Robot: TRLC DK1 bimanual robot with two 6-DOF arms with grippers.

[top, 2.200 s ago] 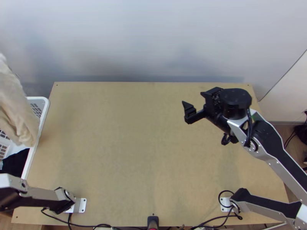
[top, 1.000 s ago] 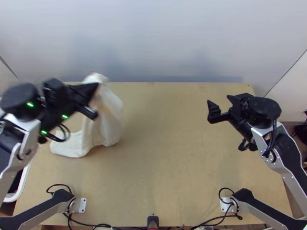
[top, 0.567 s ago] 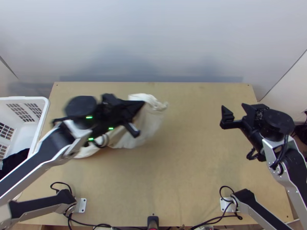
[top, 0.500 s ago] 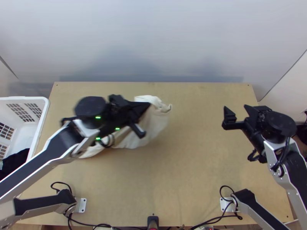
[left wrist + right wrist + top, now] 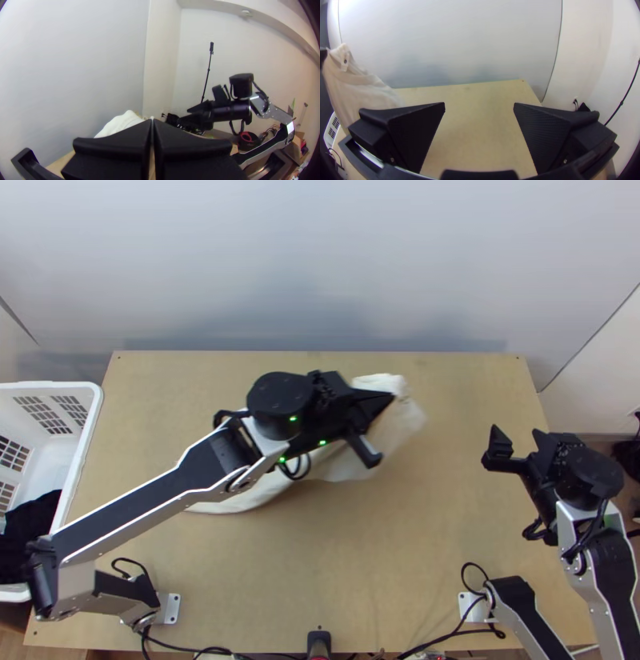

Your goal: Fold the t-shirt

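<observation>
While a small black holder (image 5: 318,642) stood midway along the near edge of the light wooden table (image 5: 416,572), the two arms' mounting plates lay to either side of it, the left (image 5: 171,609) and the right (image 5: 470,607), with black cables looping beside them. Beyond the left plate, at the table's left edge, was a white basket (image 5: 94,408) with slotted walls, holding a bunched dark cloth (image 5: 30,524).

Farther in, over the right part of the table, the right gripper (image 5: 518,439) was held with its jaws spread wide and nothing between them; its ribbed pads (image 5: 420,133) faced each other across bare tabletop. The left gripper (image 5: 391,395), above the table and somewhat right of its middle, had its jaws drawn together at the tips, pinching the t-shirt.

The t-shirt (image 5: 396,436), off-white, hung gathered in loose folds from the left gripper's tips, near an edge bearing a small dark button (image 5: 345,61). Its lower part trailed back beneath the left arm toward the table's left side; whether all of that part touched the wood could not be told.

Behind the table's far edge rose a pale wall (image 5: 320,268). In the left wrist view, a slender black pole (image 5: 208,70) stood against a white wall beyond the right arm.
</observation>
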